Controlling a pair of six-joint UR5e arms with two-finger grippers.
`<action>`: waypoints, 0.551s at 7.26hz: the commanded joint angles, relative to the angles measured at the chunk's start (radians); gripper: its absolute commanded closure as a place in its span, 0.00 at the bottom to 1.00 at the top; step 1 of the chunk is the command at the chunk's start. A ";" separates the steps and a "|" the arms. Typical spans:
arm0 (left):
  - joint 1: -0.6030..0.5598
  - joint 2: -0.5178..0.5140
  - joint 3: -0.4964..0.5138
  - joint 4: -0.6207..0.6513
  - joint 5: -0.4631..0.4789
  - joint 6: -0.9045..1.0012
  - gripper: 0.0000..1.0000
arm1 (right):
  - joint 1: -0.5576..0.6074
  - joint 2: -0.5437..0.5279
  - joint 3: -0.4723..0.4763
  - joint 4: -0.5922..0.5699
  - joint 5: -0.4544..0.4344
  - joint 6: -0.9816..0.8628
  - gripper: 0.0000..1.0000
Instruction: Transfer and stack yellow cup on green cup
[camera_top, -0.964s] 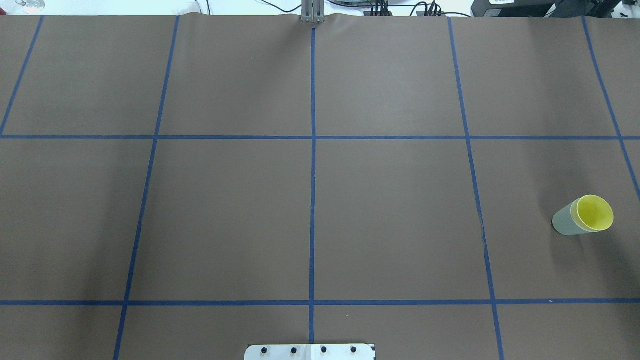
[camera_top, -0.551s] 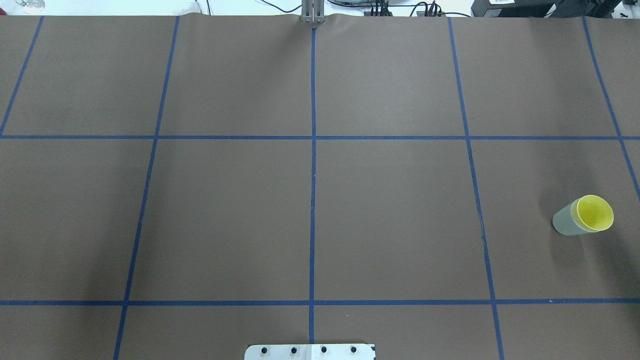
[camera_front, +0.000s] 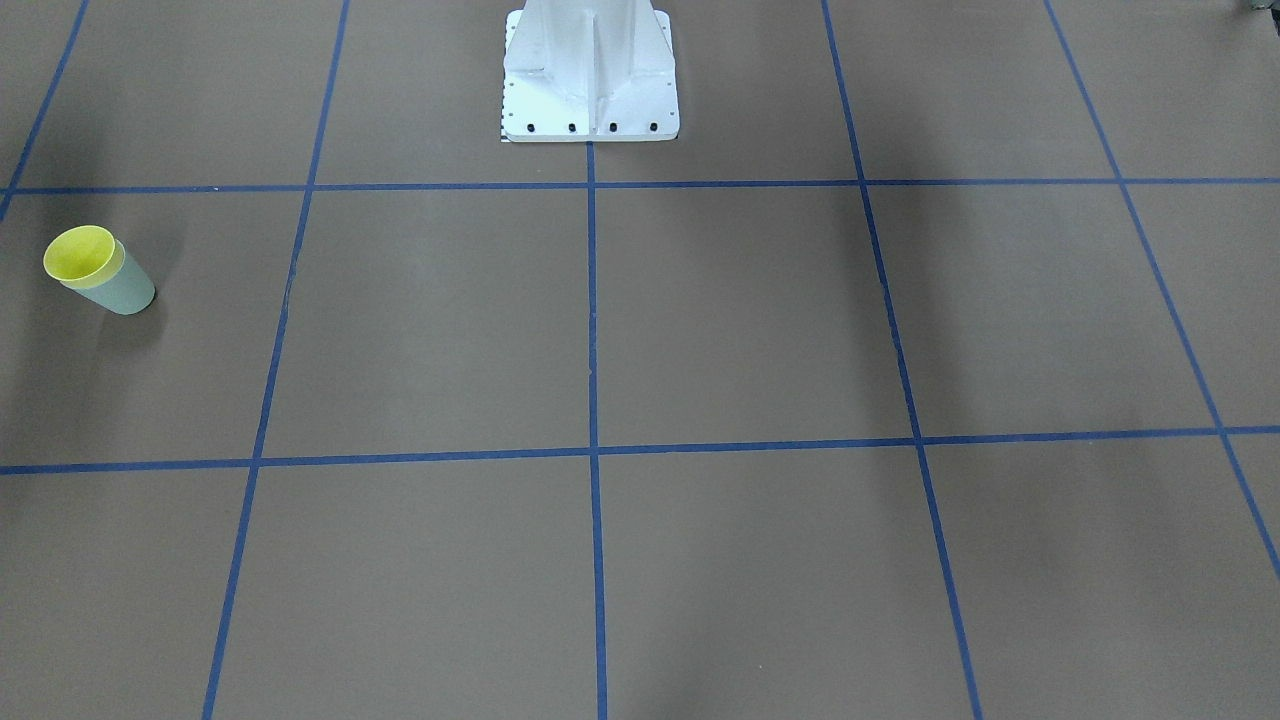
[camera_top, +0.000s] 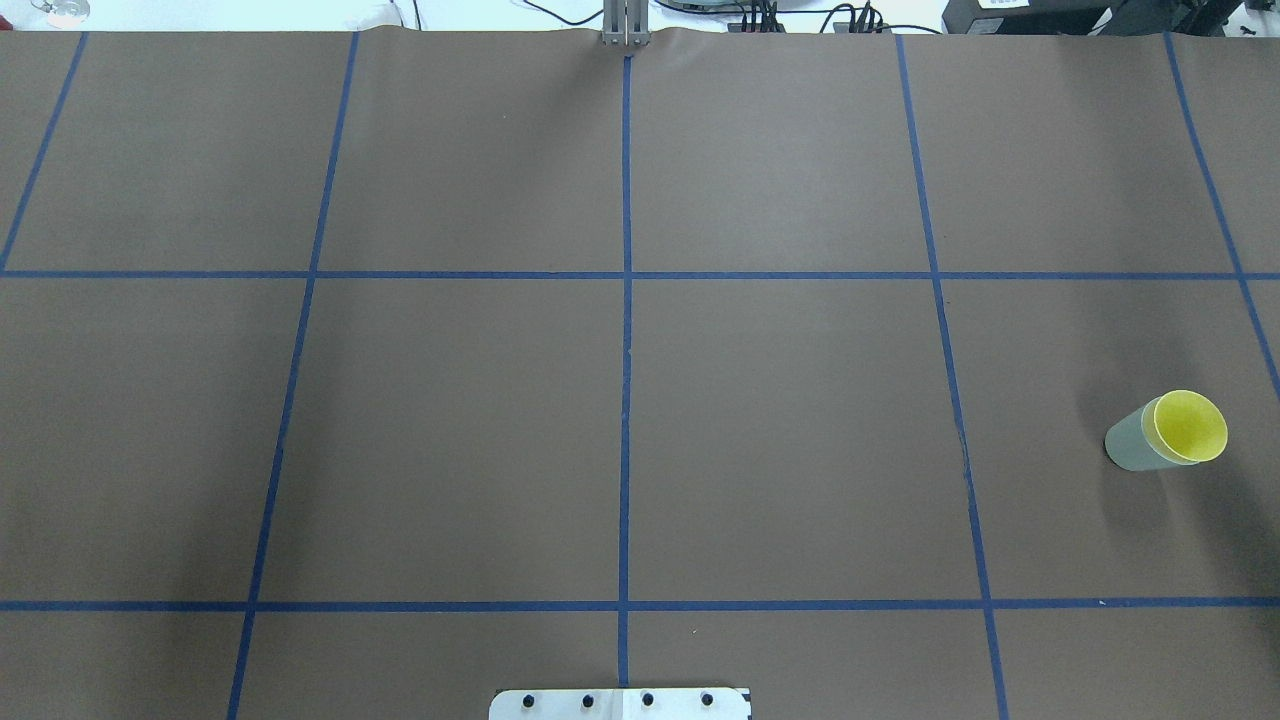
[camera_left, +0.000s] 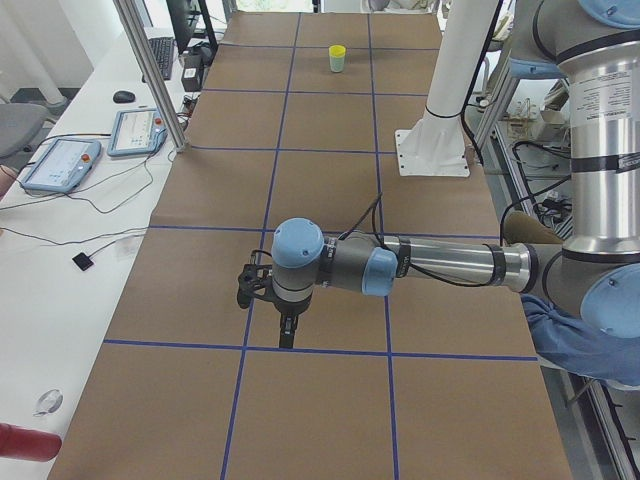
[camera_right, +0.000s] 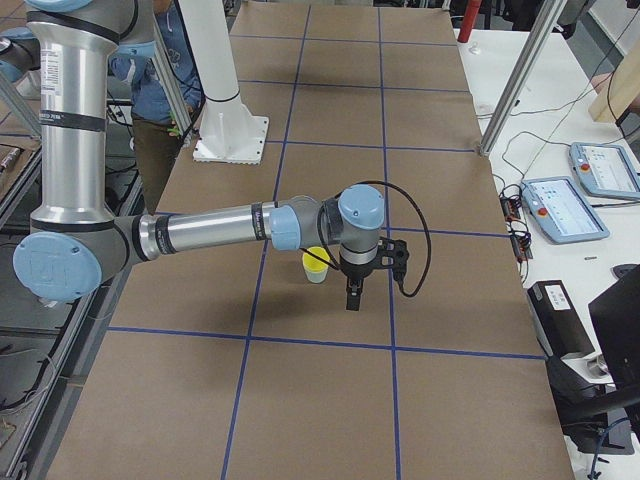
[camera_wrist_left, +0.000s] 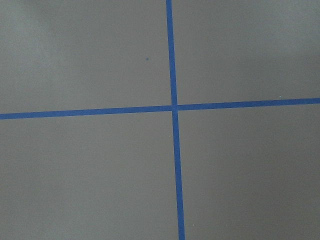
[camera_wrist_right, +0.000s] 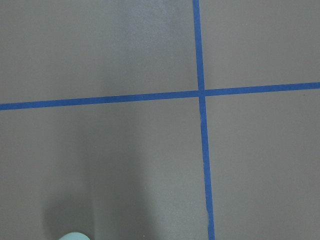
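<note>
The yellow cup (camera_top: 1190, 427) is seen tucked inside the green cup (camera_top: 1130, 447), with only its rim and its inside showing. The two cups are stood upright on the brown surface (camera_top: 780, 440), far over at the robot's right end. The surface is cut into squares by blue tape lines (camera_top: 626, 400). The right claw (camera_right: 353, 298) is held pointing down high above the surface, well apart from the cups. The left claw (camera_left: 287, 338) is held pointing down over a blue line, well apart from the cups. Whether either claw is open or closed cannot be told from the side views. A white stand (camera_front: 590, 70) is bolted to the surface.
</note>
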 joint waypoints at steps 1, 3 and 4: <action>0.001 0.004 0.011 -0.007 -0.005 -0.001 0.00 | -0.001 0.008 -0.003 -0.001 -0.008 0.000 0.00; 0.001 0.004 0.007 -0.005 0.003 0.004 0.00 | 0.002 0.008 0.024 0.002 -0.010 -0.001 0.00; 0.001 0.004 0.007 -0.005 0.003 0.004 0.00 | 0.003 0.007 0.021 0.002 -0.010 0.000 0.00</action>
